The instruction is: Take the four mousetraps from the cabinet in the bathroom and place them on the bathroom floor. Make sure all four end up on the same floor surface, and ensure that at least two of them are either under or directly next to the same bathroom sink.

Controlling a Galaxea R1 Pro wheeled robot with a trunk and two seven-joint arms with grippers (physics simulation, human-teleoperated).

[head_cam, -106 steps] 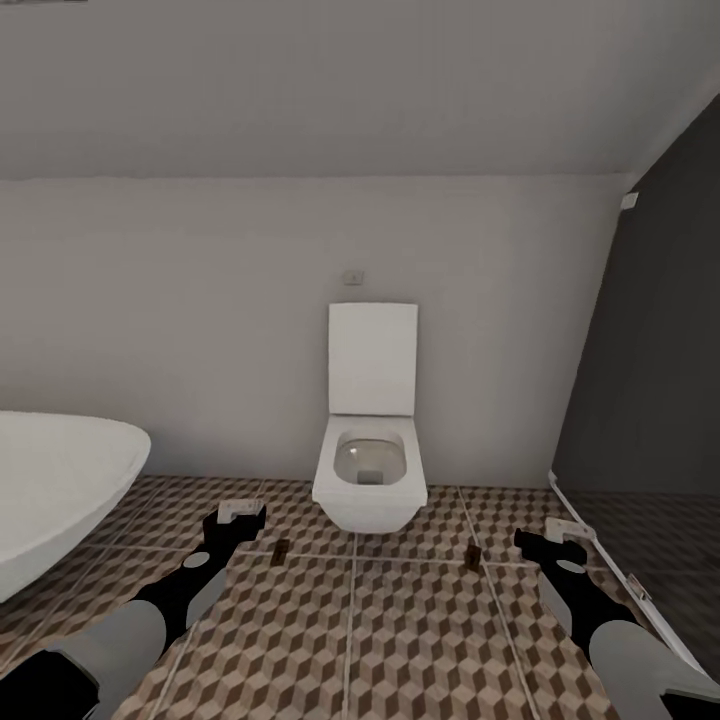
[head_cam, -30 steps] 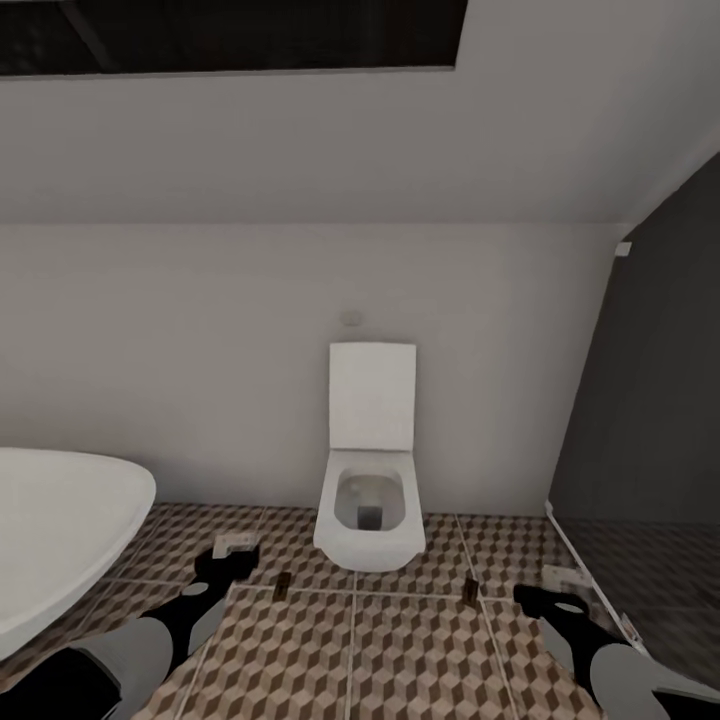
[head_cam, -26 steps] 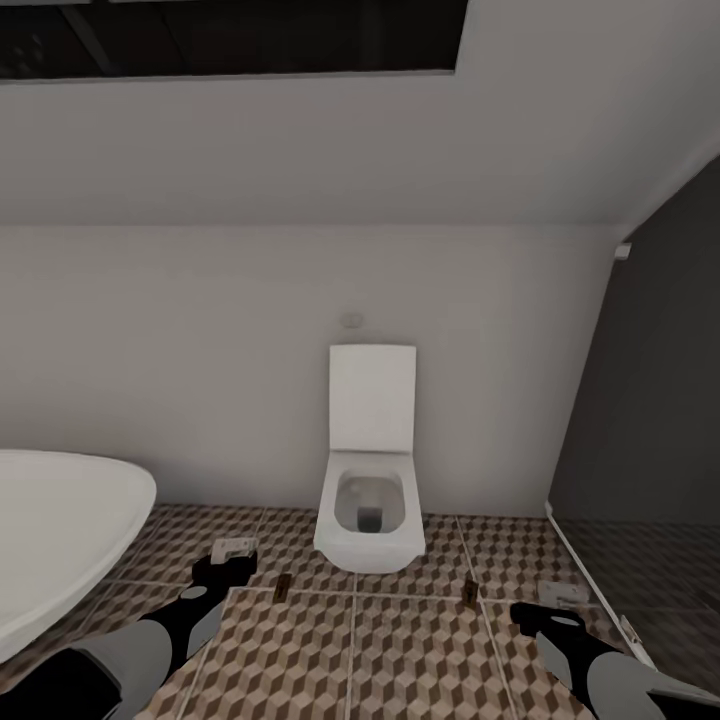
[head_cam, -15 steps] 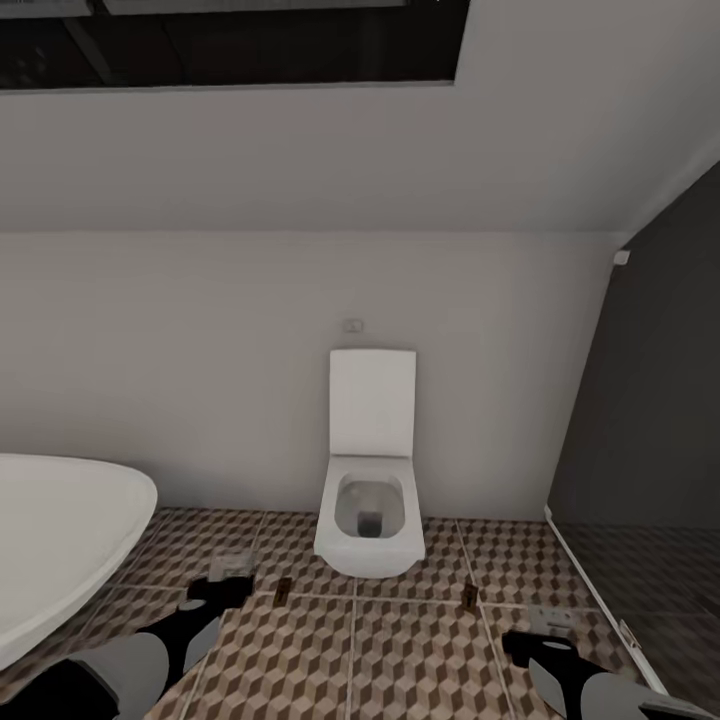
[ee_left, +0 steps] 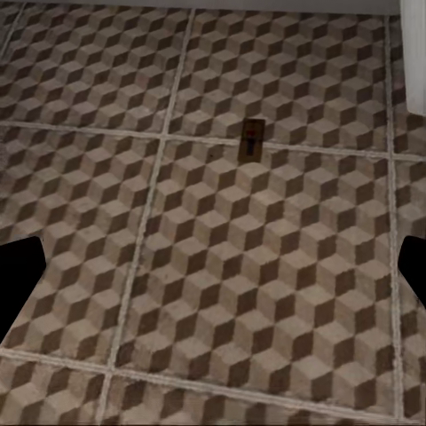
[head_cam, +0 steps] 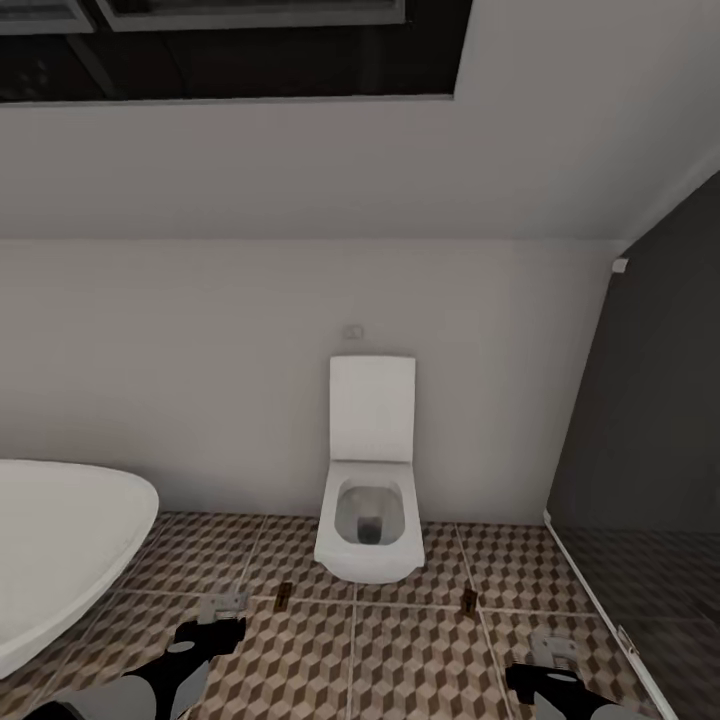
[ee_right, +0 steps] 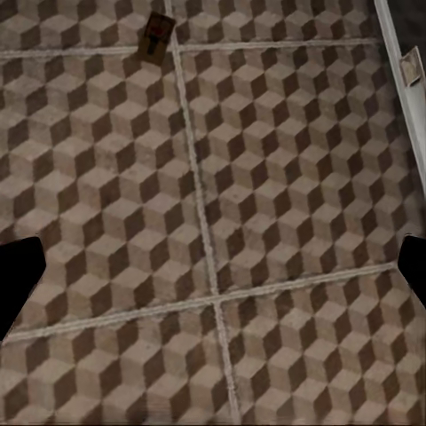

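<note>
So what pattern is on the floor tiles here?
The bathroom floor has a brown, beige and white 3D-cube print with pale grout lines, clearest in the left wrist view.

Head view looks forward and slightly down at the toilet (head_cam: 369, 500) wall from well back. Both wrist views look steeply down, close on the bathroom floor (ee_left: 266, 293). Left wrist shares the left mousetrap (ee_left: 253, 139) with head; right wrist shares the right mousetrap (ee_right: 157, 37).

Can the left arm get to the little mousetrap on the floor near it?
Probably yes. The mousetrap lies flat on the bare bathroom floor ahead of the left gripper, whose fingers are spread, and nothing stands between them.
</note>
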